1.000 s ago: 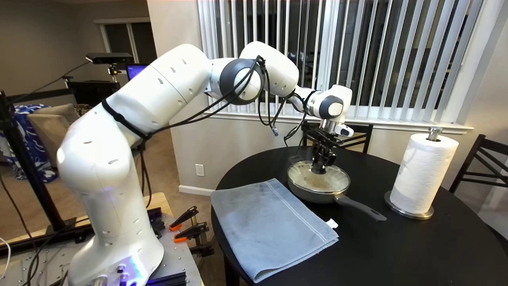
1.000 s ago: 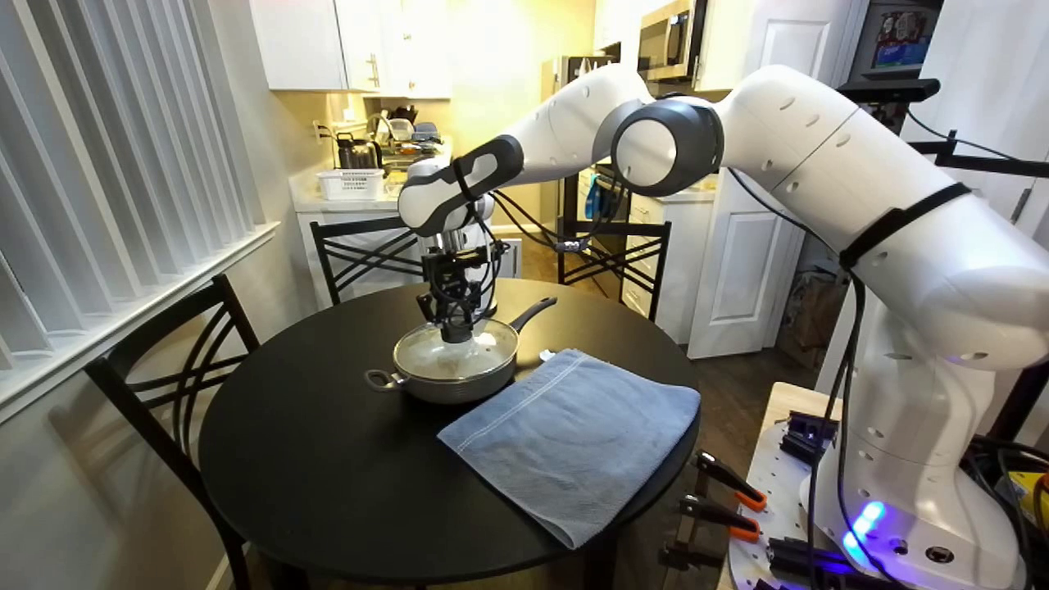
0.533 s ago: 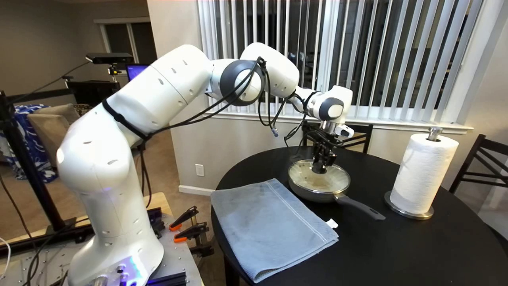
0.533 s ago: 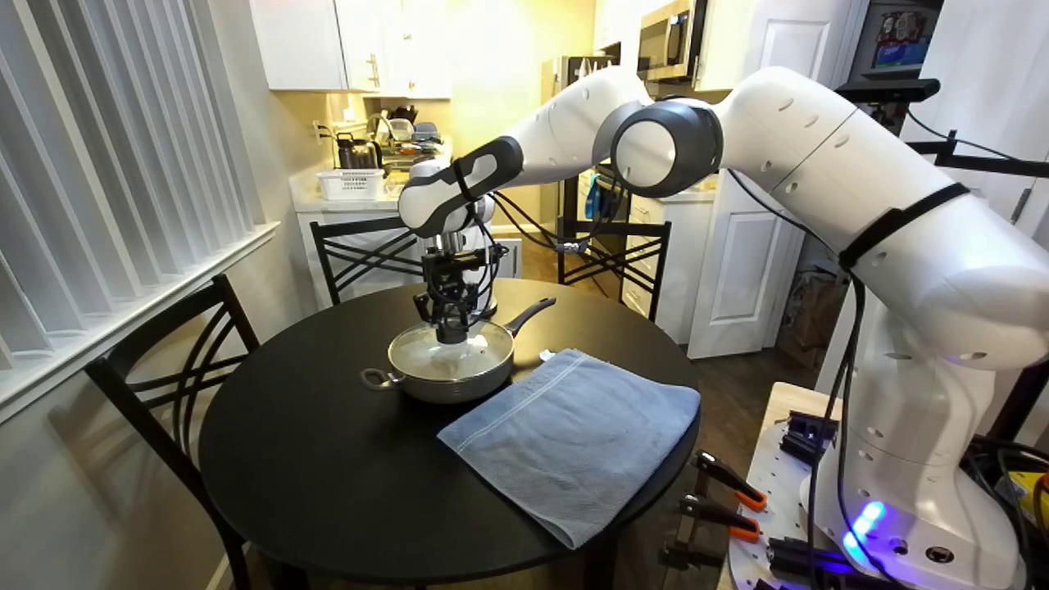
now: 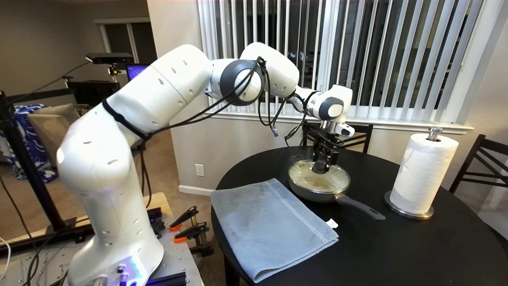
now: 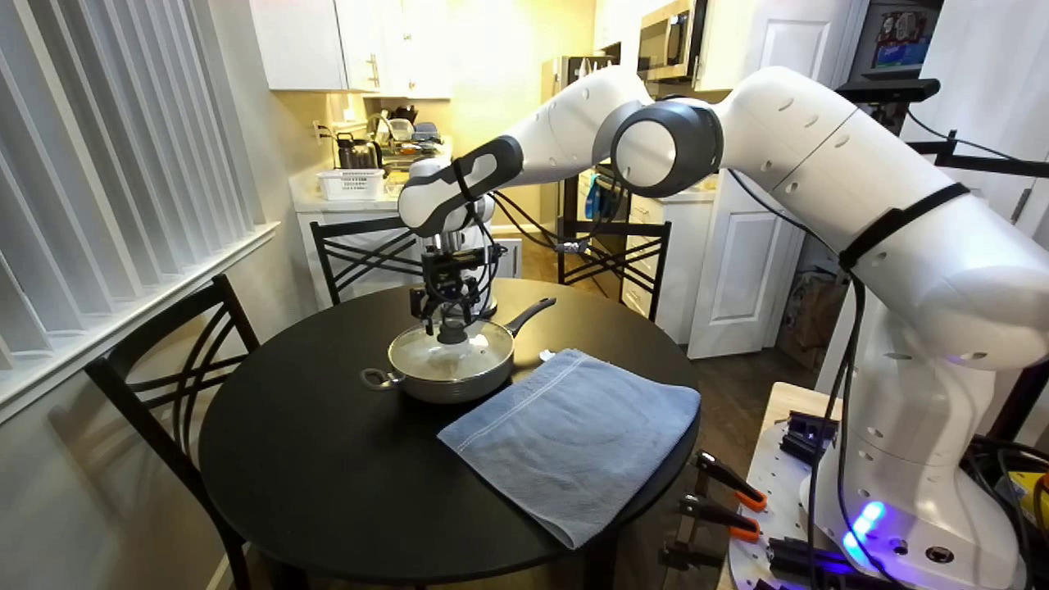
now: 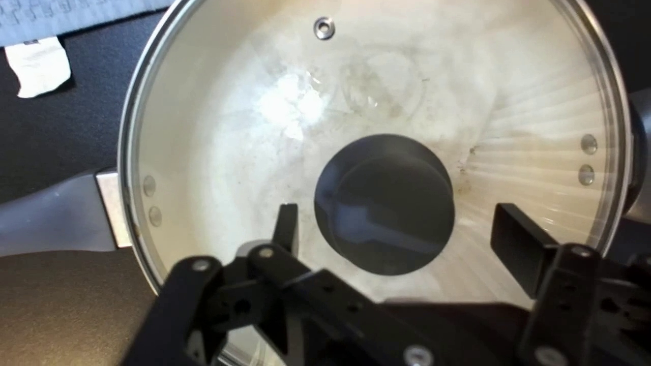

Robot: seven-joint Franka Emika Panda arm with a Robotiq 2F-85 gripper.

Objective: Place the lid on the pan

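Wrist view: hand [image 7: 400, 236] spread apart, knob [image 7: 385, 203] between fingers [image 7: 519, 249]; lid [image 7: 376, 104] resting on pan [image 6: 459, 391].

Table [image 5: 381, 254]: pan [image 5: 315, 196], cloth [image 5: 274, 226], towel stand [image 5: 420, 216]

Knob [image 7: 385, 205] between spread fingers [image 7: 516, 246], gap at either side; lid [image 7: 239, 168] blocking below.

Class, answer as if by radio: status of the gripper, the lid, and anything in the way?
Gripper open, knob not gripped. Glass lid resting on frying pan. Folded blue-grey cloth beside it, seemingly not in the way.
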